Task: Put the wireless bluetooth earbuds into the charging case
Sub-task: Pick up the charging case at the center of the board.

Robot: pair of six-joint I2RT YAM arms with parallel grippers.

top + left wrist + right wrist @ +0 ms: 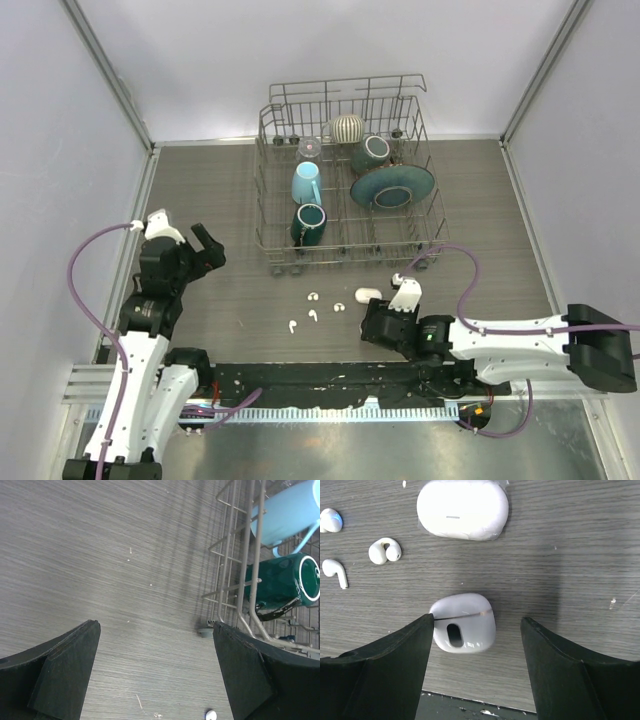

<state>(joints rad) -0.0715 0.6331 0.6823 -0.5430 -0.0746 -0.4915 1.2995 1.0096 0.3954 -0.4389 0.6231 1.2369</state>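
Grey table (220,200): four earbuds (313,314), two white cases (462,509); right end effector (476,621) open astride one, left end effector (155,624) wide, empty.

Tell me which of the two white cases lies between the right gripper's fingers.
The smaller, squarish case with the dark oval slot. The larger, flat oval case lies farther out, beyond the fingers and clear of them.

Earbuds (335,573) look glossy plastic, the table (570,555) matt woodgrain.
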